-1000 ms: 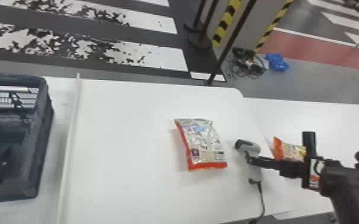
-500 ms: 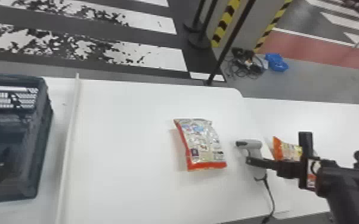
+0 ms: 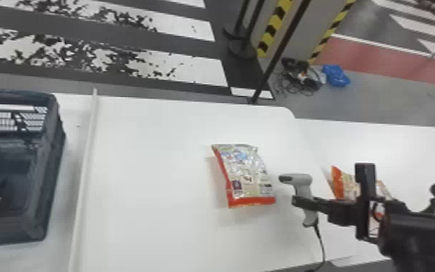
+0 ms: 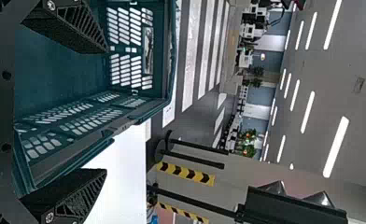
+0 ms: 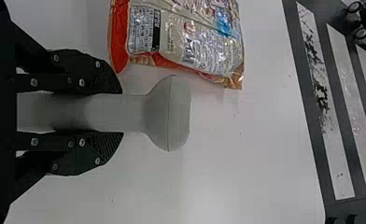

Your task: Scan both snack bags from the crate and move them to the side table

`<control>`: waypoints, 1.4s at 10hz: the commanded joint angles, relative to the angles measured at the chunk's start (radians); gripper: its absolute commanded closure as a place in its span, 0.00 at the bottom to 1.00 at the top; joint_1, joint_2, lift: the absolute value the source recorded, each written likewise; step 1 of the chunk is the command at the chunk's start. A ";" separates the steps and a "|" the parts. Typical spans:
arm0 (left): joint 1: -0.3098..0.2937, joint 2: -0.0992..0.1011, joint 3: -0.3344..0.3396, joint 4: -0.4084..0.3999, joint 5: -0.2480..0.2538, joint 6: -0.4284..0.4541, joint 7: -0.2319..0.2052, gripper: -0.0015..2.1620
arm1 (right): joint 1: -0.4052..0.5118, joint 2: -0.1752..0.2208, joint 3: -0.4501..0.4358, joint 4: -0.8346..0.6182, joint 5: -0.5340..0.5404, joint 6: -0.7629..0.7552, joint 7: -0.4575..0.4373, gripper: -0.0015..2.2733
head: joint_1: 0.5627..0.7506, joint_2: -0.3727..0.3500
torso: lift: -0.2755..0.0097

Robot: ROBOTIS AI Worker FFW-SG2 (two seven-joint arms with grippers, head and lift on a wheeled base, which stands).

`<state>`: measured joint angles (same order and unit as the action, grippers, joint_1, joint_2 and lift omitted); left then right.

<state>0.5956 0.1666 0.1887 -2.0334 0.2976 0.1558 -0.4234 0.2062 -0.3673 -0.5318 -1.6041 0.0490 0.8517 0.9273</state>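
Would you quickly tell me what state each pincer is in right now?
Left pincer: open, holding nothing.
Right pincer: closed on the handle of the grey scanner.

I can't make out any words or numbers from here. The snack bag (image 3: 247, 173) on the table (image 3: 155, 162) carries dense small print on its back, too fine for me to read. Beyond it, yellow warning tape (image 3: 274, 30) shows black chevrons.
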 commanded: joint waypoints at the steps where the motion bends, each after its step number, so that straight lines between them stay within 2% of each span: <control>1: 0.000 -0.004 0.000 -0.001 -0.003 0.000 0.000 0.04 | 0.035 0.025 0.003 -0.105 0.011 0.062 -0.008 0.99 | 0.70 0.04 | 0.70; 5: 0.000 -0.018 0.000 -0.002 -0.015 0.003 0.000 0.04 | 0.050 0.034 0.049 -0.194 0.018 0.108 -0.028 0.99 | 0.70 0.10 | 0.70; 8: 0.000 -0.029 -0.002 -0.004 -0.020 0.006 -0.002 0.04 | 0.024 0.036 0.095 -0.218 0.040 0.142 -0.033 0.99 | 0.70 0.14 | 0.70; 11: 0.000 -0.029 -0.002 -0.005 -0.020 0.006 -0.002 0.04 | 0.004 0.036 0.156 -0.223 0.071 0.166 -0.041 0.99 | 0.70 0.18 | 0.70; 14: 0.000 -0.029 0.000 -0.005 -0.020 0.006 -0.002 0.04 | -0.010 0.041 0.170 -0.218 0.083 0.166 -0.045 0.99 | 0.70 0.20 | 0.70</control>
<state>0.5952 0.1380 0.1879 -2.0386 0.2776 0.1619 -0.4249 0.1974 -0.3271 -0.3626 -1.8246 0.1306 1.0179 0.8821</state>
